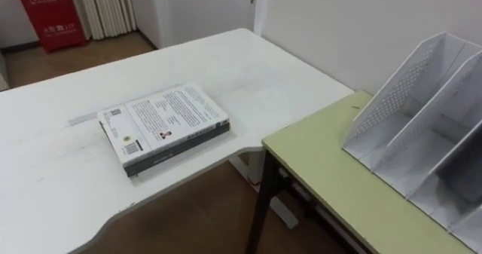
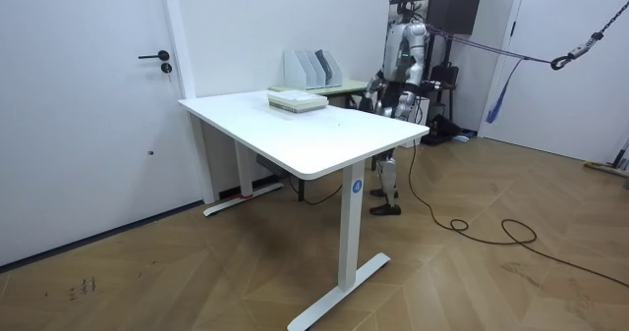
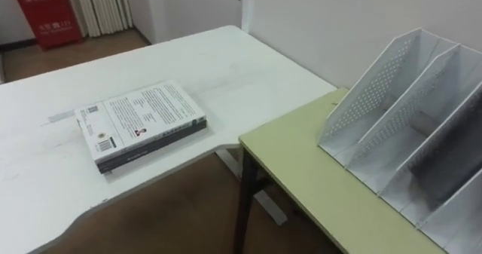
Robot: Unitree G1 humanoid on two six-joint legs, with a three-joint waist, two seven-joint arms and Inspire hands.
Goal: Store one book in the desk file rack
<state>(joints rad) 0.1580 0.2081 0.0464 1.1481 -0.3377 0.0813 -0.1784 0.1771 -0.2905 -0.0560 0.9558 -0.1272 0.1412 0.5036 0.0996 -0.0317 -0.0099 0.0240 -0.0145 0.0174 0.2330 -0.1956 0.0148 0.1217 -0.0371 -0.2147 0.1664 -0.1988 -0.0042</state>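
Two books lie stacked flat on the white table (image 1: 53, 186), near its inner corner; the top book (image 1: 164, 122) shows a white printed cover, and a dark-edged book lies under it. A grey perforated file rack (image 1: 418, 126) with several slanted slots stands on the green desk (image 1: 324, 167) to the right, against the wall, and one of its slots holds a dark item. In the room view I stand beside the green desk, behind the white table. My hands (image 2: 376, 95) are low at my waist and too small to read.
The white table stands right against the green desk, whose dark leg (image 1: 256, 209) stands at its corner. A red cabinet (image 1: 51, 13) and a curtain stand at the far left. A door (image 2: 88, 95) shows on the room view's left.
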